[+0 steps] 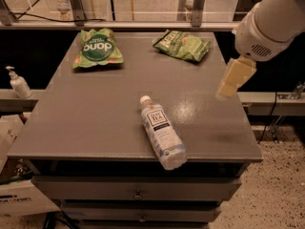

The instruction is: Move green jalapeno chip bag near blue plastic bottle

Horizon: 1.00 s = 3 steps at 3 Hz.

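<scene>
The green jalapeno chip bag (182, 45) lies flat at the back right of the grey table top (95, 113). The blue plastic bottle (162, 131) lies on its side near the front edge, white cap pointing to the back, label up. My gripper (228, 84) hangs from the white arm (267, 27) above the table's right edge. It is to the right of and nearer than the chip bag, and up and to the right of the bottle. It holds nothing that I can see.
A brighter green bag with a dark round logo (97, 48) lies at the back left. A white pump bottle (18, 82) stands on a ledge left of the table. Drawers (138, 190) sit under the top. A metal rail (143, 25) runs behind.
</scene>
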Each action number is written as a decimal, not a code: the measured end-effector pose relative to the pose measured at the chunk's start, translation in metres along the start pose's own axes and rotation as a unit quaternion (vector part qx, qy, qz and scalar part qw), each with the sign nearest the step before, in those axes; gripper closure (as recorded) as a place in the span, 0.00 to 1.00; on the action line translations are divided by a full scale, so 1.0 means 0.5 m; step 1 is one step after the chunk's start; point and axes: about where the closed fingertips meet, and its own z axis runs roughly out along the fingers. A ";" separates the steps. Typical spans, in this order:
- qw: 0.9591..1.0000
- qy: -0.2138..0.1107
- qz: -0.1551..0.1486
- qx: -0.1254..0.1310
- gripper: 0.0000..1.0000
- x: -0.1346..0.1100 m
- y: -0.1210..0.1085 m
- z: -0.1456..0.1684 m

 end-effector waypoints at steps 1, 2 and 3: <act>1.000 -0.008 0.027 0.014 0.00 -0.027 -0.079 0.077; 0.998 -0.017 0.066 0.018 0.00 -0.043 -0.162 0.143; 0.992 -0.046 0.117 0.011 0.00 -0.045 -0.247 0.200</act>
